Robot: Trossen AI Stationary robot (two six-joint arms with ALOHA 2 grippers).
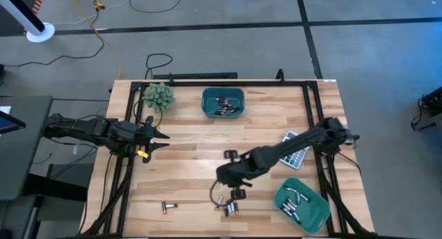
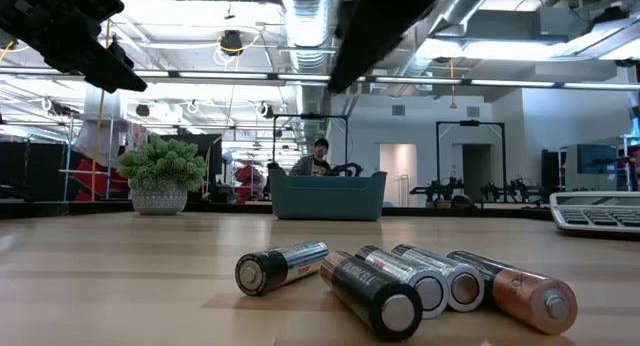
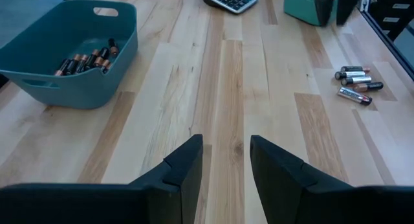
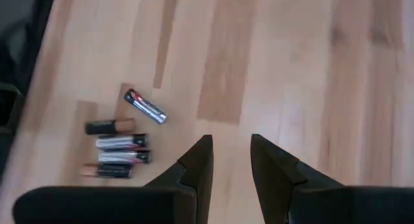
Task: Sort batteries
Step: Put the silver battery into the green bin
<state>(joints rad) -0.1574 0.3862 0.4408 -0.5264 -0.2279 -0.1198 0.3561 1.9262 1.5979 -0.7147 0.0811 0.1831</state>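
Observation:
Several loose batteries (image 1: 231, 209) lie side by side on the wooden table near its front edge; the low view shows them close up (image 2: 400, 286). My right gripper (image 1: 237, 193) hangs just above and beyond them, open, with nothing between its fingers (image 4: 231, 141). The batteries (image 4: 119, 143) lie off to one side of its fingers. More batteries (image 1: 169, 206) lie further left along the front edge. My left gripper (image 1: 164, 138) waits open at the table's left side (image 3: 226, 143), clear of everything.
A teal bin (image 1: 223, 103) at the far middle holds batteries; a second teal bin (image 1: 302, 206) at the near right holds others. A calculator (image 1: 298, 156) lies partly under my right arm. A small potted plant (image 1: 159, 95) stands at the far left.

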